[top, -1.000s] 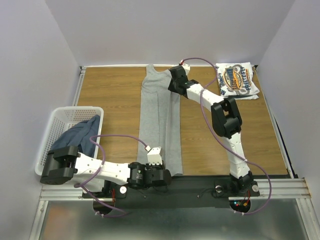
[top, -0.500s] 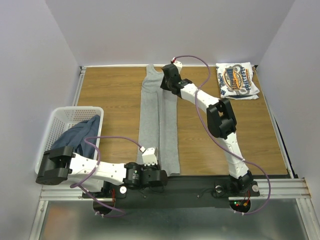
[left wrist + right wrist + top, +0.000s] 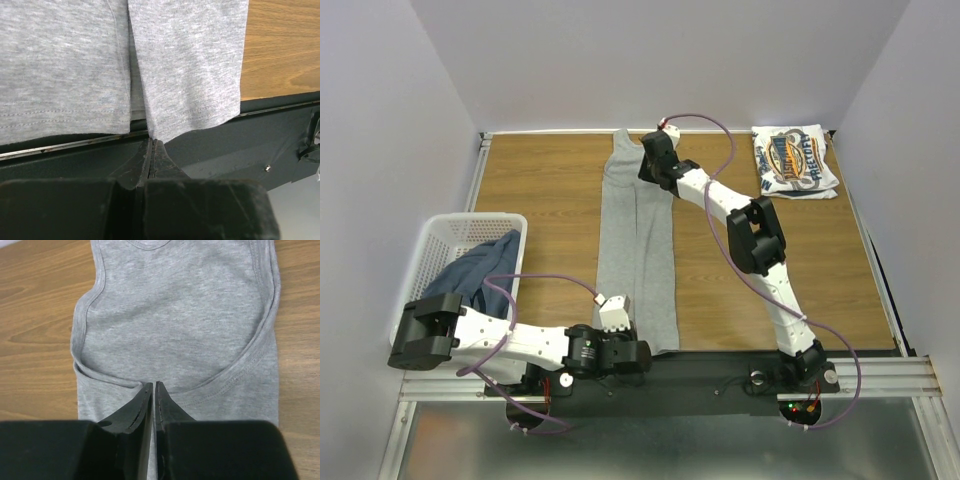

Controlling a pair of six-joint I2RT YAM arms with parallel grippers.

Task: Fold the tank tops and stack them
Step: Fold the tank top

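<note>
The light grey tank top (image 3: 635, 240) lies lengthwise down the middle of the table, its right side folded over toward the left. My left gripper (image 3: 636, 350) is shut on its bottom hem, which shows pinched at the fingertips in the left wrist view (image 3: 151, 141) with the grey cloth (image 3: 190, 65) beyond. My right gripper (image 3: 644, 170) is shut on the armhole edge near the top, as the right wrist view (image 3: 153, 385) shows over the grey chest panel (image 3: 175, 305). The white logo tank top (image 3: 795, 160) lies folded at the back right. The dark slate blue tank top (image 3: 475, 270) sits in the basket.
The white lattice basket (image 3: 430, 245) stands at the left edge of the table. A black strip (image 3: 240, 150) and metal rail run along the near table edge under the left gripper. Bare wood (image 3: 540, 190) lies on both sides of the grey top.
Both grippers have moved left with the grey top's right edge, laying it over the middle. The top now looks narrower.
</note>
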